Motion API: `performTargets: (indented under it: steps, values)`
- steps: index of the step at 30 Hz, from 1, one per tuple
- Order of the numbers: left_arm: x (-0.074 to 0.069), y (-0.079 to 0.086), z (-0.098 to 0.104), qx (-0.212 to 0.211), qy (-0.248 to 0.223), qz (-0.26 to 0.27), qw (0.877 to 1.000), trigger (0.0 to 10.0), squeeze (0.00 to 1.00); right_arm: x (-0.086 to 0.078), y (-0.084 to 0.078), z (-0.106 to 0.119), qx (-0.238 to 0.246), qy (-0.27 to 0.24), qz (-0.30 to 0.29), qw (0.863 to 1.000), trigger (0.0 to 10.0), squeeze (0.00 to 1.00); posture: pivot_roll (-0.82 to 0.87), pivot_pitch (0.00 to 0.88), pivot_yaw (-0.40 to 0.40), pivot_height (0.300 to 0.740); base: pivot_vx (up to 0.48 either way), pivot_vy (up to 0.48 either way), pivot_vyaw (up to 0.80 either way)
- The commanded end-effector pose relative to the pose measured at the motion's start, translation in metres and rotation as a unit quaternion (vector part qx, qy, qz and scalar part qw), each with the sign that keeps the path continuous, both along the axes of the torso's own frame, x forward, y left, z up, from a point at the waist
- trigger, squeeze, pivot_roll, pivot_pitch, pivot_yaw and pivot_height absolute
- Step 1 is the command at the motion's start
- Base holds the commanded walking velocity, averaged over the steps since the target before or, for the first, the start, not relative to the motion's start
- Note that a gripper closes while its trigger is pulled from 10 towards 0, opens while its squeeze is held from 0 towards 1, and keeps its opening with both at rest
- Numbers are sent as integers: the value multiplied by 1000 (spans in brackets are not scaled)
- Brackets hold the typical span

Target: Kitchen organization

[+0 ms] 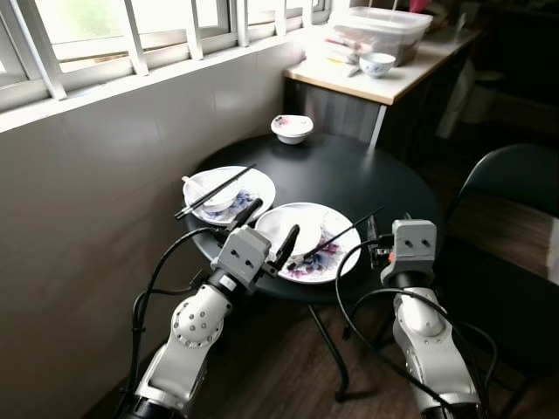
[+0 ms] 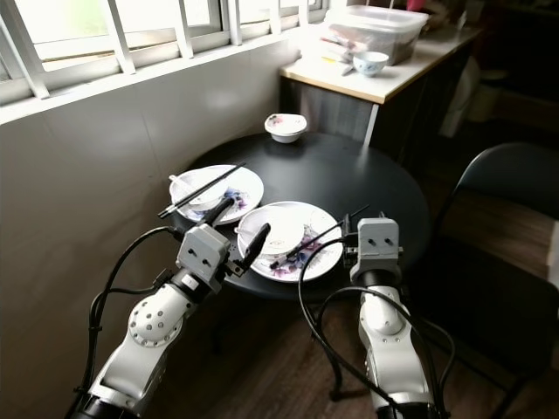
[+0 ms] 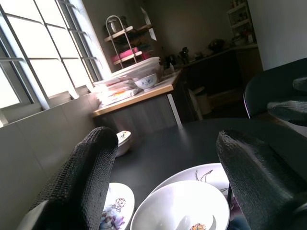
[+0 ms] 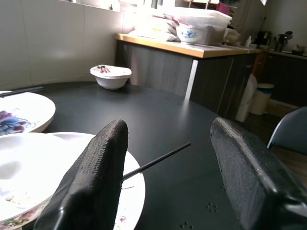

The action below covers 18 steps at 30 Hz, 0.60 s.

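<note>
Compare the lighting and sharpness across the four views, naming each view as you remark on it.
Left and right eye views: overexposed barred window, round black table evenly lit, right side dim. Left wrist view: window glare, dark room behind, open left pincer blurred up close. Right wrist view: open right pincer soft, small white floral bowl sharp.

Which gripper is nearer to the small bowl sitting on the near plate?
Left. The left gripper hovers open right at the small bowl on the near plate. The right gripper, also open, sits off that plate's right edge, by the chopsticks.
</note>
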<state>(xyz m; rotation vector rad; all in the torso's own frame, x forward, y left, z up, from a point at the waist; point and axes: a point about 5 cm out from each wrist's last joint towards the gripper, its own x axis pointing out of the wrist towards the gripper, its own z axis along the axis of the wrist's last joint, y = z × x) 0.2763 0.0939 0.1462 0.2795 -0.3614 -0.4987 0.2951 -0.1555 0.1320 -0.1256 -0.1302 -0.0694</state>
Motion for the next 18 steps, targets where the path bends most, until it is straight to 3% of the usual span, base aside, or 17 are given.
performTargets:
  steps: [1,2,3,4,5,6,10,15,17,18]
  values:
    - [1,1,1,6,-3,1,1000,10000,0,1,-1,0,8,5,1,1000,10000,0,-25,0,-12,740,0,0,0]
    - [2,2,-1,11,0,5,1000,10000,0,10,-20,-5,86,42,-22,995,10000,0,-29,0,-7,740,0,0,0]
    - [2,2,-1,11,0,5,1000,10000,0,10,-20,-5,86,42,-22,995,10000,0,-29,0,-7,740,0,0,0]
    - [3,3,-4,19,3,9,1000,10000,0,22,-40,-13,204,87,-41,974,10000,0,-27,0,-8,740,0,0,0]
    - [3,3,-4,19,3,9,1000,10000,0,22,-40,-13,204,87,-41,974,10000,0,-27,0,-8,740,0,0,0]
    - [4,3,-5,23,4,11,1000,10000,0,27,-48,-15,251,105,-46,961,10000,0,-24,0,-9,740,0,0,0]
    - [5,6,-7,26,10,20,999,10000,0,31,-52,-16,275,113,-51,954,10000,0,-19,0,-11,740,0,0,0]
    - [6,17,-17,21,42,49,998,10000,0,29,-26,-7,194,96,15,976,10000,0,-14,0,-11,740,0,0,0]
    - [5,20,-20,20,49,56,997,10000,0,26,-18,-2,134,77,36,987,10000,0,-14,0,-11,740,0,0,0]
    - [6,27,-26,34,62,84,994,10000,0,21,-9,9,1,18,59,998,10000,0,-12,0,-10,740,0,0,0]
